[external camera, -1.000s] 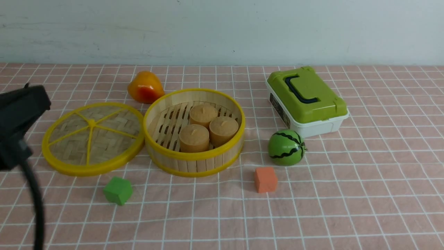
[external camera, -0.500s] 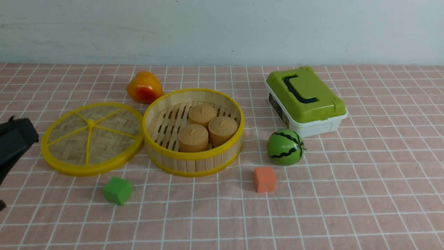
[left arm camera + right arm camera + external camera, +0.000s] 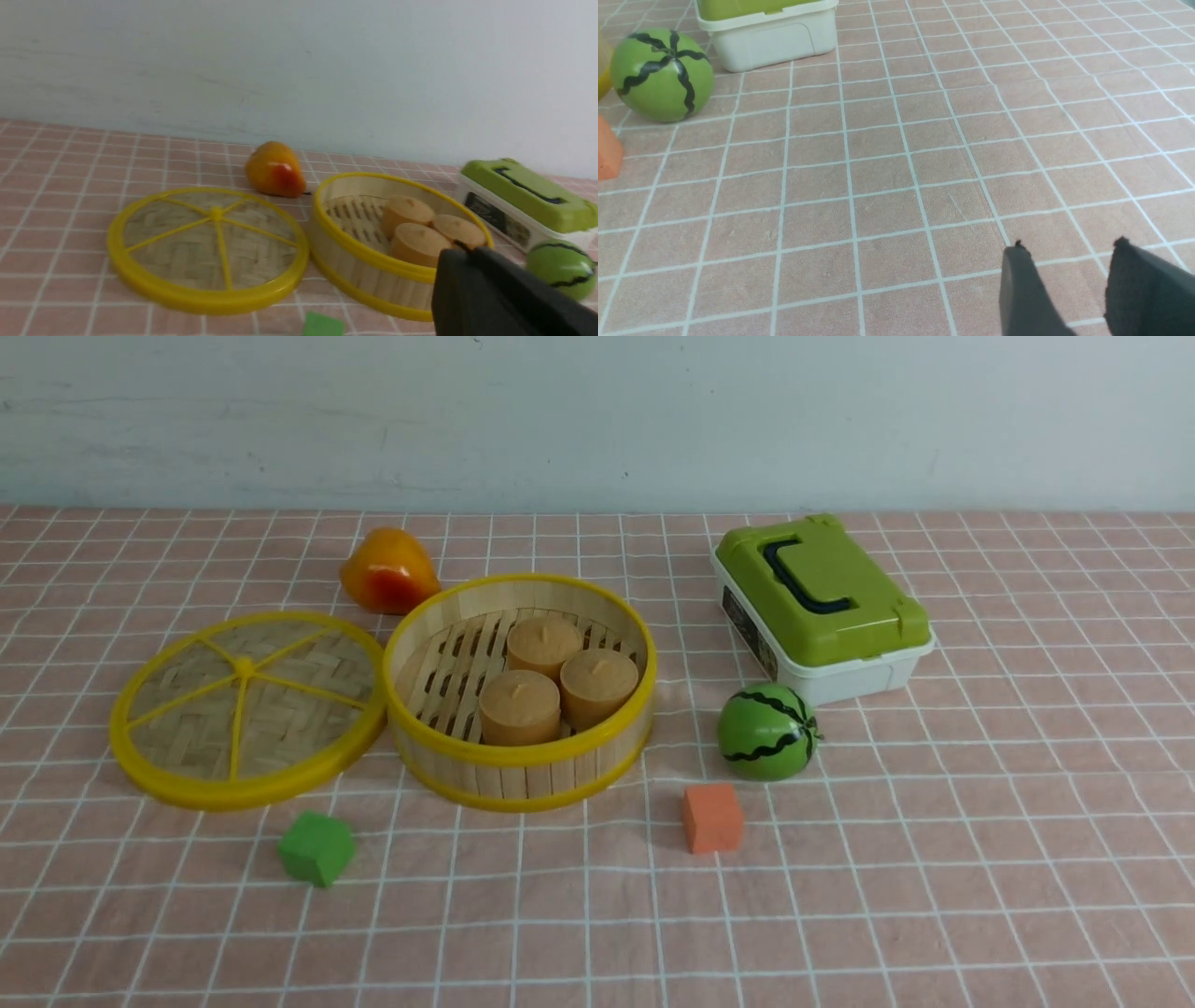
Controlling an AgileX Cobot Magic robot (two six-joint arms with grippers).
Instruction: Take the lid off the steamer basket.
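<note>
left gripper (image 3: 465, 255), state unclear, withdrew from the front view, lid (image 3: 247, 709) off on the tabletop (image 3: 934, 896) left of basket (image 3: 523, 777), task seemingly done; right gripper (image 3: 1069, 246) open, empty.

Lid (image 3: 247, 709) flat on cloth — touching open steamer basket (image 3: 521, 765)

The lid (image 3: 249, 709) is pale bamboo woven in herringbone, with a yellow rim and yellow spokes. The basket (image 3: 523, 775) has pale wooden slats between yellow rims; the cakes (image 3: 520, 705) are tan. The fruit (image 3: 387, 569) is orange-yellow with a red blush. The ball (image 3: 767, 731) is green with wavy black stripes. The box (image 3: 826, 607) is white with a green top. There is a green cube (image 3: 317, 847) and an orange cube (image 3: 712, 818). The cloth (image 3: 934, 896) is pink with a white grid.
</note>
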